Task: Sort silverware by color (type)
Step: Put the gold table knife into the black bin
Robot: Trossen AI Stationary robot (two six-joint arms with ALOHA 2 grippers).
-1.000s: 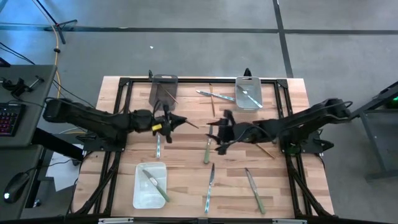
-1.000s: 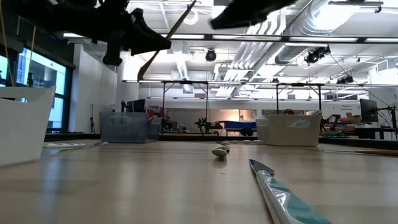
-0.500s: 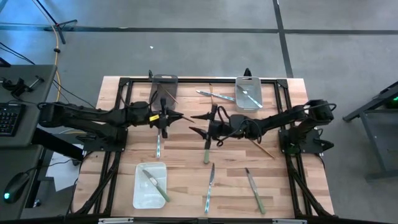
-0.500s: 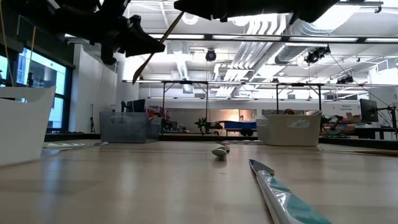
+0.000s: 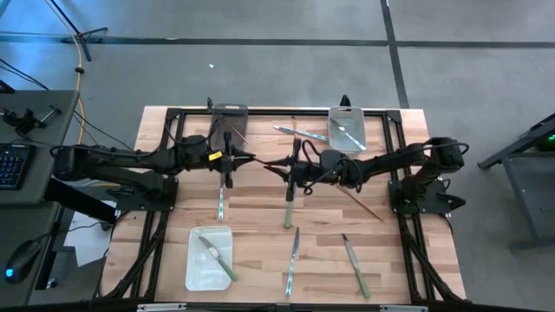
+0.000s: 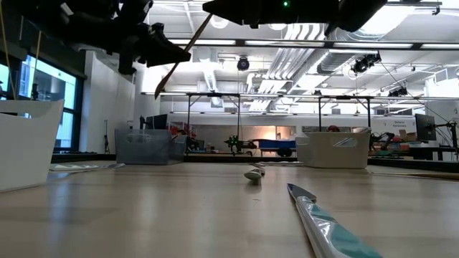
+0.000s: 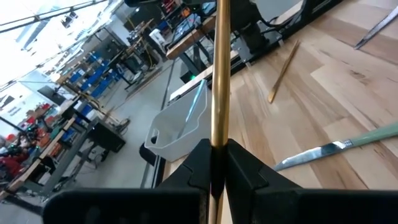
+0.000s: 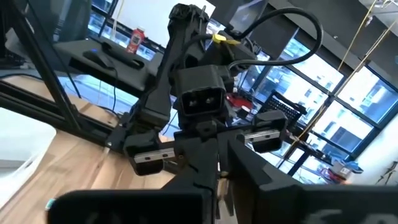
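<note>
A golden-brown stick (image 7: 220, 68) sits in the black left gripper (image 7: 216, 163), above a pale wood-grain table (image 7: 348, 99).

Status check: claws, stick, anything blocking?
Left claw shut on brown stick, mid-air above the table. Right claw facing it, looks shut on the stick's far end. Nothing between them.

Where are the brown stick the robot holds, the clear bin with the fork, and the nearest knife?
Brown stick (image 7: 219, 74), left wrist view, its shaft.
Clear bin (image 5: 346, 113), high view, far rim.
Knife (image 6: 326, 231), low view, its handle.
</note>
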